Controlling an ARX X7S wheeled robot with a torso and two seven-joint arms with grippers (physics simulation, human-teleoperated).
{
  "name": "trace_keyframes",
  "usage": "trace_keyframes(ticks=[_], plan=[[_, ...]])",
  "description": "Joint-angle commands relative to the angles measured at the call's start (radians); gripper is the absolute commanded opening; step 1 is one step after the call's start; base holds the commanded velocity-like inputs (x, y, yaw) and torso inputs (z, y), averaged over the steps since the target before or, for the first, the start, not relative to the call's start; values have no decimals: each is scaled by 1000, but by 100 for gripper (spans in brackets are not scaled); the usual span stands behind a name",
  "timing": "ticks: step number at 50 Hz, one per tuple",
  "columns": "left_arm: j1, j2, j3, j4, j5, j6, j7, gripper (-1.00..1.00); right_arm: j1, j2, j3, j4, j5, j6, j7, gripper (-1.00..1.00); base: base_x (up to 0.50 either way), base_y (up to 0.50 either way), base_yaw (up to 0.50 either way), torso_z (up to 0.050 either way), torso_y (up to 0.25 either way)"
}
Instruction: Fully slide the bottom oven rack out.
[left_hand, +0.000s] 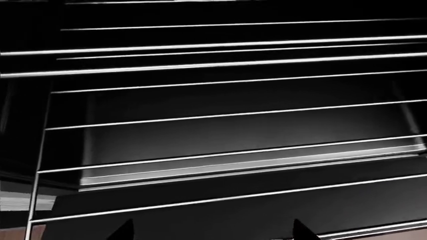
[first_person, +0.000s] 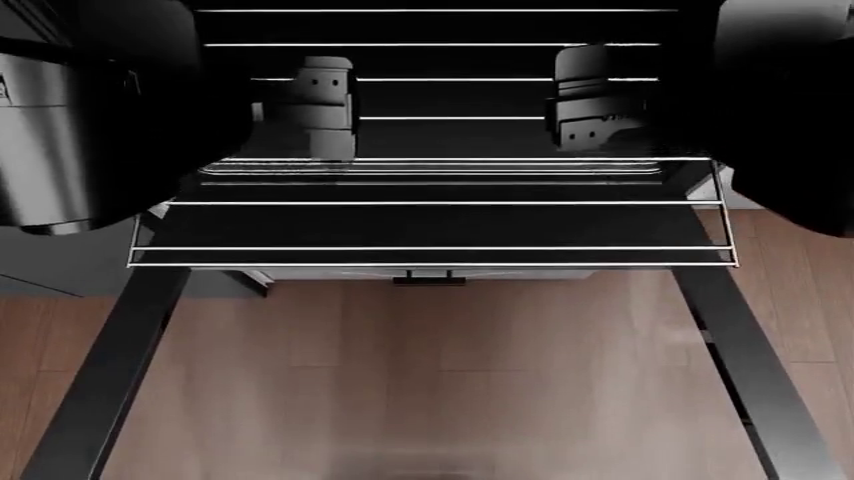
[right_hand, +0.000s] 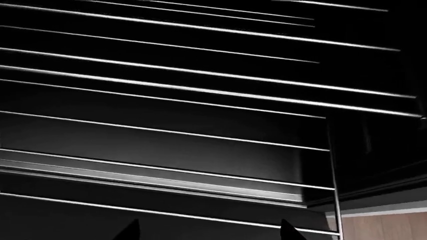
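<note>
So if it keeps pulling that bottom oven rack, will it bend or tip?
The bottom oven rack looks like stiff thin wire, so probably rigid and light. Its front edge already overhangs the open oven door, so it may tilt downward once further out.

You're looking at a home kitchen. The oven (first_person: 747, 330) stands open with wire racks, above a wooden floor (first_person: 427, 380).

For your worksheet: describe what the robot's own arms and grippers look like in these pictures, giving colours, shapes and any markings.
In the head view, the left gripper and right gripper show as blocky grey housings with small dark holes. Behind them, bulky rounded arm segments fill both upper corners, glossy black, the left one partly silver-grey. In each wrist view only two black pointed jaw tips show. No cables are visible.
</note>
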Motion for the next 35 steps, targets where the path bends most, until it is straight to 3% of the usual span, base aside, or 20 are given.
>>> trace_keyframes(ticks=[1,35], plan=[[14,21,14,-48,78,-1,59,100,-30,-32,-11,40,-76,-22,-50,100,0,0,0,0,0],[104,34,38,-77,170,56,114,100,-114,-78,-69,97,-219,-62,-124,100,0,0,0,0,0]])
